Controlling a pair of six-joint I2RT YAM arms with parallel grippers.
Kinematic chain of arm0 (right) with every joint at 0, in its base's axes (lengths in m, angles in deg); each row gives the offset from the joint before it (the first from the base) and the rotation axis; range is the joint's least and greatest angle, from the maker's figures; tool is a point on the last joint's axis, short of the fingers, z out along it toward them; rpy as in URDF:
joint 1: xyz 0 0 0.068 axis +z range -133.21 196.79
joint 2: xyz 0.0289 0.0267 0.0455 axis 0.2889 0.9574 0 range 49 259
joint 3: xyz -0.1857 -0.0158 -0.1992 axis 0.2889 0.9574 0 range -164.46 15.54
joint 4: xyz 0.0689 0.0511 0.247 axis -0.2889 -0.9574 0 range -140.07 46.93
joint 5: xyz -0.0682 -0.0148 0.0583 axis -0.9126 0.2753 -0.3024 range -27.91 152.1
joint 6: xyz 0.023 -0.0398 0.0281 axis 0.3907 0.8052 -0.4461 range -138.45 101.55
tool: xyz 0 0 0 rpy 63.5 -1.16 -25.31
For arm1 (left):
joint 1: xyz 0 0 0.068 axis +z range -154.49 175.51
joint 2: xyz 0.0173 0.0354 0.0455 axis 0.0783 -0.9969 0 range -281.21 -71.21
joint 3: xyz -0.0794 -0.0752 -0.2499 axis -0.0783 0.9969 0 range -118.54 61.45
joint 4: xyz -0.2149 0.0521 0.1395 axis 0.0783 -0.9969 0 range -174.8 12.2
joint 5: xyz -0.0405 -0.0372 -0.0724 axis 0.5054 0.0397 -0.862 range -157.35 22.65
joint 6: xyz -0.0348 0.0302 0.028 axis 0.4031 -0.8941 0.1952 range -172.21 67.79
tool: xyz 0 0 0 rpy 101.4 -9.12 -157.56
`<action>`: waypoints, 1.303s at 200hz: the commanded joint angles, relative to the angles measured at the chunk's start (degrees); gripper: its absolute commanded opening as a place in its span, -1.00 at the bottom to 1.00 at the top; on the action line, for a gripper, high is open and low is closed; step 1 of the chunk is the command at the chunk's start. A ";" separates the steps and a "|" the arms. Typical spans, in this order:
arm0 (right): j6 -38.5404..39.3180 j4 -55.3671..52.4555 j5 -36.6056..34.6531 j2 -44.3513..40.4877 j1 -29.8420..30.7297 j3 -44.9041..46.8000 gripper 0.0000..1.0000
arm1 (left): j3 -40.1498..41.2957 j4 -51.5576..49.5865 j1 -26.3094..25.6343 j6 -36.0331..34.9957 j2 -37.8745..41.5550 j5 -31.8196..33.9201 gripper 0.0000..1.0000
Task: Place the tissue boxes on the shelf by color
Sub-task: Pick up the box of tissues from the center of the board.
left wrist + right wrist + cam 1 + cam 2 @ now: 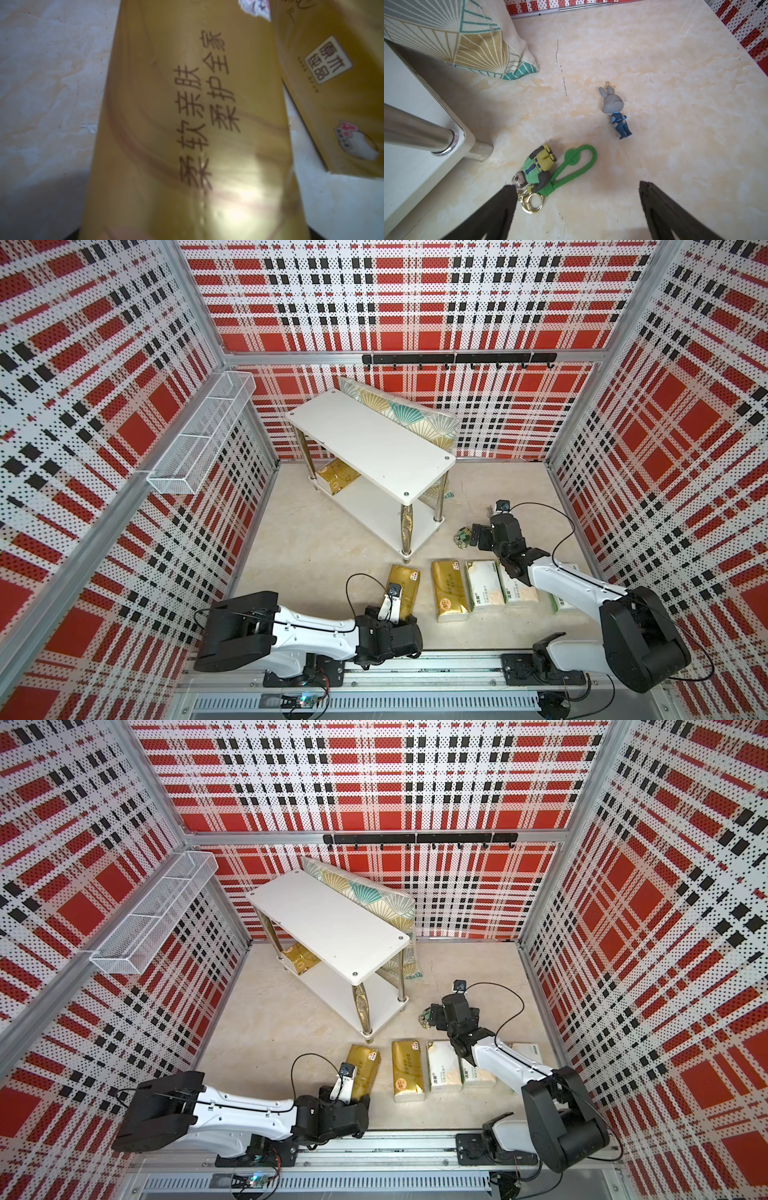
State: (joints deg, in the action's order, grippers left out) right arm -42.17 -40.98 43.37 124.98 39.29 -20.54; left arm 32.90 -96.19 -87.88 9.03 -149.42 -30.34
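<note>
The shelf (365, 439) (324, 915) stands at the back middle, with one gold tissue box (336, 477) (299, 959) at the far left end of its lower board. On the floor in front lie two gold boxes (405, 578) (449, 589) and three white ones (482, 585) (517, 593), the last (565, 601) partly hidden by the right arm. My left gripper (392, 614) (345, 1096) straddles the near end of the left gold box (187, 124); its fingers are hidden. My right gripper (469, 535) (577, 185) hovers open over the floor by the shelf's right end.
A fan-patterned cushion (399, 410) leans behind the shelf. A sloth keychain (537, 166) lies close to one right fingertip and a rabbit figure (614, 108) farther off. A wire basket (199, 435) hangs on the left wall and a hook rail (457, 358) on the back wall.
</note>
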 commanded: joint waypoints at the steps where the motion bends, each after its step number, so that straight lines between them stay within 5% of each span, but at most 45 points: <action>1: -0.71 1.16 -0.16 0.57 0.61 0.56 1.00 | -0.32 0.79 -0.87 0.11 -0.46 1.48 0.85; 71: -0.22 0.73 -0.42 0.04 0.70 0.48 1.00 | -0.62 0.49 -1.49 0.12 -0.17 1.34 0.60; 150: 0.61 0.33 -0.64 -0.32 0.75 0.06 1.00 | -2.21 -3.84 -2.03 -2.26 7.30 -0.60 0.55; 260: 0.16 0.46 0.21 -0.40 0.70 -0.93 1.00 | -1.79 -20.23 -5.02 10.72 22.51 1.24 0.51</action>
State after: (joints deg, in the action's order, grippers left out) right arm -41.93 -40.98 43.66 124.98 39.55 -20.63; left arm 32.05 -110.62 -92.65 15.58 -129.38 -31.87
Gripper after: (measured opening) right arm 0.999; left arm 0.760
